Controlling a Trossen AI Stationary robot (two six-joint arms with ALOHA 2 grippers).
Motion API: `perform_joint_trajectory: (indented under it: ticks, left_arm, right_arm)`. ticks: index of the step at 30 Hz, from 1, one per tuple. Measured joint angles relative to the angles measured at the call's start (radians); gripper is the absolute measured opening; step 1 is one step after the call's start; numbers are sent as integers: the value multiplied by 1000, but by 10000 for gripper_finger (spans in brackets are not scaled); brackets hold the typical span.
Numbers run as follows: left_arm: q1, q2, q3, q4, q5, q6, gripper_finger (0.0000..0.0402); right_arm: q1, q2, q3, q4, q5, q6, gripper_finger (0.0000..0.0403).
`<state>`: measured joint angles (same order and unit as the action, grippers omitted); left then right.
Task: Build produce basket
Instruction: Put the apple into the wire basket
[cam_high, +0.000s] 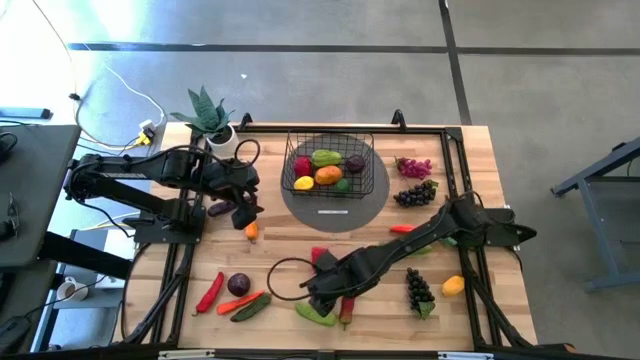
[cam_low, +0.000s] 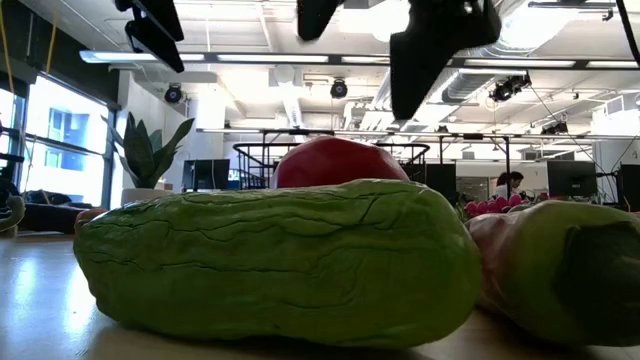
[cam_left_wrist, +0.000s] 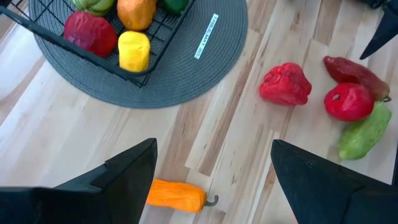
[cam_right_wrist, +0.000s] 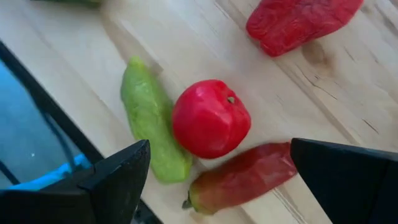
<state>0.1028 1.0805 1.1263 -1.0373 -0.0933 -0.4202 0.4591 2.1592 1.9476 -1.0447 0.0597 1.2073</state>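
Produce: six pieces fill the basket at the table's twelve o'clock, while the right end effector, spread wide, hovers over one tomato near six and the left end effector, wide, hovers over one orange chilli.

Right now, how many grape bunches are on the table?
3. A pink bunch lies right of the basket, a dark bunch lies beside the pink one, and a second dark bunch lies by the yellow fruit. The arms may hide more.

Bright daylight; low view perhaps backlit, foreground soft.
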Motion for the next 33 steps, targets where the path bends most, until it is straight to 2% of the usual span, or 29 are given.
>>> perform_joint_trajectory:
  ticks: [22, 25, 30, 33]
  left_arm:
    - [0, 0, 0, -71, -30, 7, 305]
    - [0, 0, 0, -71, -30, 22, 305]
    - [0, 0, 0, -74, -30, 31, 305]
    - [0, 0, 0, -74, -30, 31, 305]
  right_arm:
    - [6, 149, 0, 65, 32, 52, 365]
    - [6, 149, 0, 64, 32, 52, 340]
    - [6, 149, 2, 50, -10, 56, 279]
    - [7, 140, 2, 34, -13, 71, 259]
